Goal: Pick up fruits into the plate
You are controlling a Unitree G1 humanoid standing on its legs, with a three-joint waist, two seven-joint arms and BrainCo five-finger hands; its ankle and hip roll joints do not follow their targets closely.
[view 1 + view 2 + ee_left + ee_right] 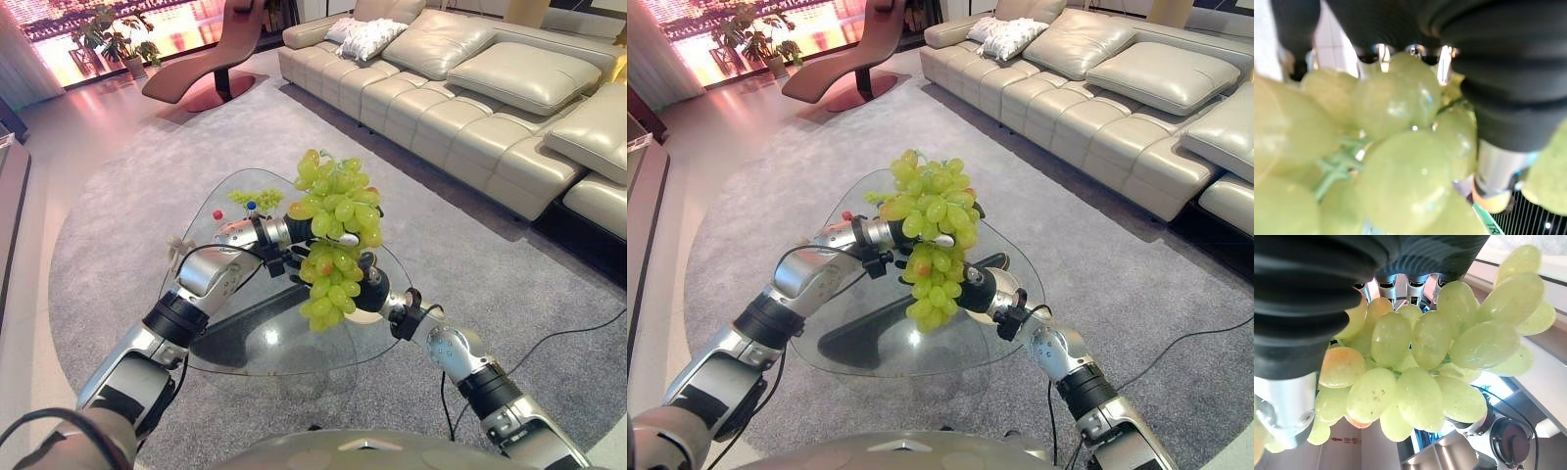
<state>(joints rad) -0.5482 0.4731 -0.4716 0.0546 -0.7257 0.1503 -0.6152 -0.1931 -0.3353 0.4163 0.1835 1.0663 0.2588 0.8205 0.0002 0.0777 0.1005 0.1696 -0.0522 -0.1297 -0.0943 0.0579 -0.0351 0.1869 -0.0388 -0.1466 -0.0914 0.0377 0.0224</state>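
A large bunch of green grapes [333, 235] hangs above the glass table [225, 362], held in my left hand. My left hand [282, 233] grips it from the left side near the top; in the left wrist view the grapes [1400, 186] press against its fingers and thumb. My right hand [372, 291] is open around the lower part from the right, and in the right wrist view the grapes [1415, 362] sit between its fingers and thumb. A smaller green grape cluster [257, 199] lies on the far part of the table.
A small red thing [217, 214] and a small blue thing [251, 208] sit on the glass near the small cluster. A beige sofa [470, 69] runs along the right. A brown lounge chair [211, 69] and a potted plant [118, 39] stand beyond the grey rug [127, 196].
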